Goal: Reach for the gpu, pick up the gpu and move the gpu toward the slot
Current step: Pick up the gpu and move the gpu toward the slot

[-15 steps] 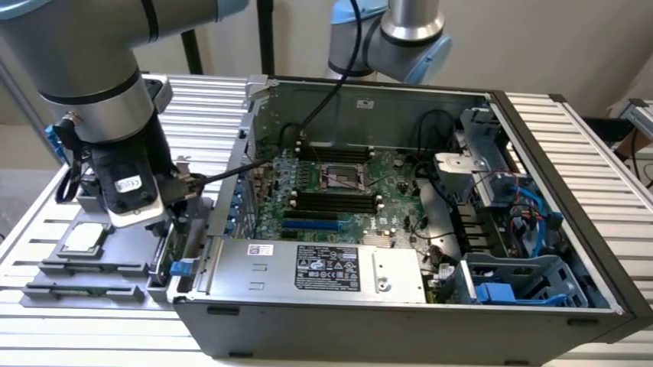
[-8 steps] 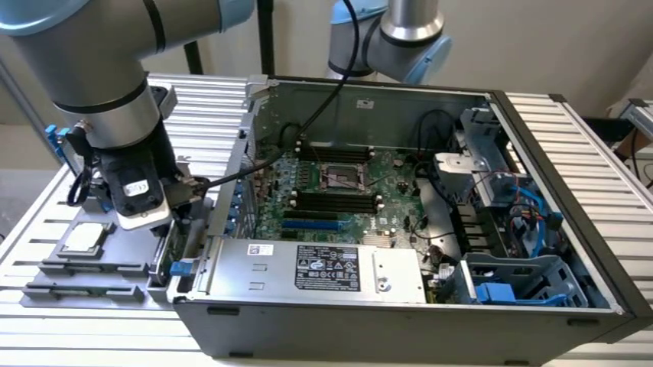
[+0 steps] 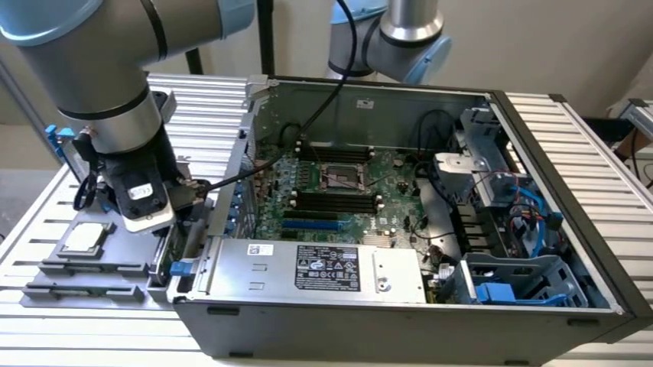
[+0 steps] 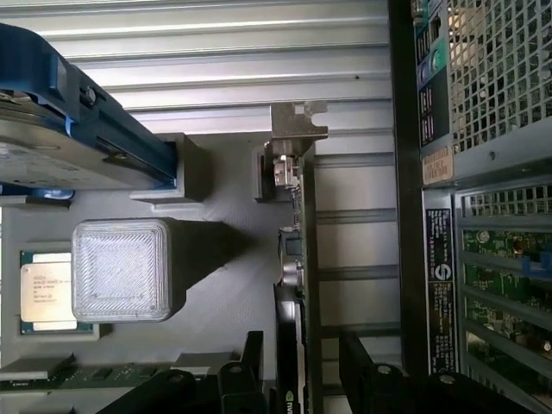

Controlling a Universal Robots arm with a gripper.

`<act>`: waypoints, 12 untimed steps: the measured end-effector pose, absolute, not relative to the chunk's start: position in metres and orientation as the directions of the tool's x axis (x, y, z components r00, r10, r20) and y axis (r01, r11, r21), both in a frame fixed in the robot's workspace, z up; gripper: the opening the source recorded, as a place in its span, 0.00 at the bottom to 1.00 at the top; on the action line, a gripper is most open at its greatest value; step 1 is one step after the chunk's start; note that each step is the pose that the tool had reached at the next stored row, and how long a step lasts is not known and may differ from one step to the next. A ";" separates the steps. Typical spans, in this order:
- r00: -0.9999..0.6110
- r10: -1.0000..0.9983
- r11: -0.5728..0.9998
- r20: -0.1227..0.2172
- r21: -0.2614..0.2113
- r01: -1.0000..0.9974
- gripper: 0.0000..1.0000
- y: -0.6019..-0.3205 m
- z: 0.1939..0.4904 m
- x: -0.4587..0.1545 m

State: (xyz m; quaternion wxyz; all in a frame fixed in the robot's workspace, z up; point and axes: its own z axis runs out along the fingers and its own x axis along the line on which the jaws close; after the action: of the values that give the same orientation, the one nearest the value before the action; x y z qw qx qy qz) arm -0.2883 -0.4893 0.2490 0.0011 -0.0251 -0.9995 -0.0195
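Observation:
The gpu point(image 4: 298, 259) stands edge-on in the grey holder tray point(image 4: 224, 285), a thin dark and green card with its silver end bracket point(image 4: 293, 129) at the far end. My gripper point(image 4: 302, 375) is open, one black finger point(image 4: 252, 362) on each side of the card with a gap to both. In the exterior view the gripper point(image 3: 183, 218) hangs low over the tray point(image 3: 92, 271), beside the computer case's outer wall. The blue slot point(image 3: 311, 225) lies on the green motherboard inside the open case.
A silver hard drive in a blue frame point(image 4: 60, 129) and a small square chip point(image 4: 47, 289) sit on the tray near a white ribbed block point(image 4: 121, 269). The case wall point(image 4: 444, 259) stands close beside the card. A second arm point(image 3: 398, 38) reaches over the case's back.

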 end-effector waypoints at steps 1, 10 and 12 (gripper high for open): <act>-0.999 0.047 0.998 0.003 0.039 0.048 0.48 -0.489 0.248 -0.289; -1.000 0.027 0.999 0.003 0.039 0.027 0.48 -0.485 0.243 -0.293; -1.000 0.025 0.999 0.003 0.039 0.025 0.48 -0.484 0.243 -0.293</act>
State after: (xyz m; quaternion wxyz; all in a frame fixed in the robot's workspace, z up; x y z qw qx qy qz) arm -0.2930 -0.4843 0.2425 0.0013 -0.0124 -0.9997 -0.0195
